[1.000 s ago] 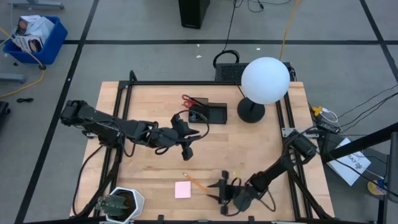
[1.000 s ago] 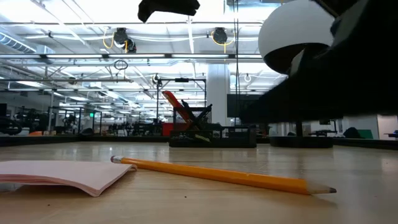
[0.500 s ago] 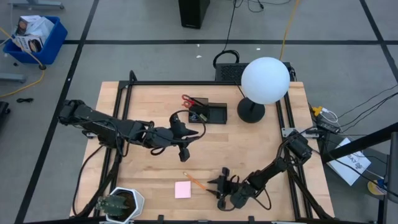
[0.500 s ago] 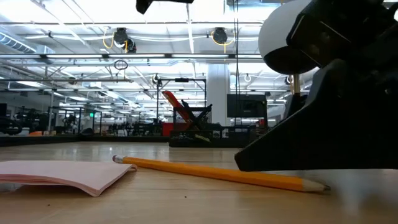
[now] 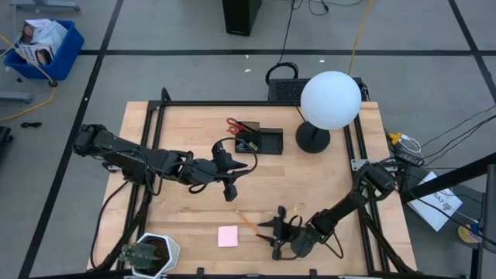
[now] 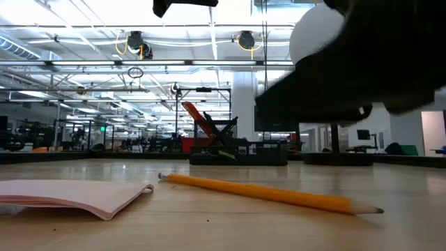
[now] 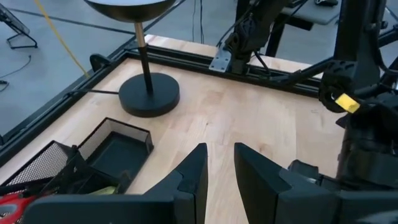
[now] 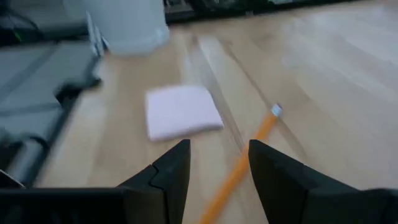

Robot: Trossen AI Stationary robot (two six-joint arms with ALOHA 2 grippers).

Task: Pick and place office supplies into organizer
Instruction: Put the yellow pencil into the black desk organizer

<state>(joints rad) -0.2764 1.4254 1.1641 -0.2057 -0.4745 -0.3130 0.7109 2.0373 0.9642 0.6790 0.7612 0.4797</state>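
Observation:
An orange pencil lies flat on the table, its eraser end near the pink sticky-note pad. My right gripper hovers open just above the pencil, one finger on each side and touching nothing. From above it sits near the table's near edge, right of the pad. My left gripper hangs over the table's middle, narrowly open and empty. The black organizer stands toward the far edge with the red-handled scissors sticking out of it.
A lamp with a white globe and round black base stands right of the organizer. A white pot with a plant sits at the near left corner. Bare wood lies between the two grippers.
My right gripper dropped to the table beside the pencil, then rose clear of it again. The pencil slid a little along the table: its eraser end moved away from the pink pad. The pad stayed put.

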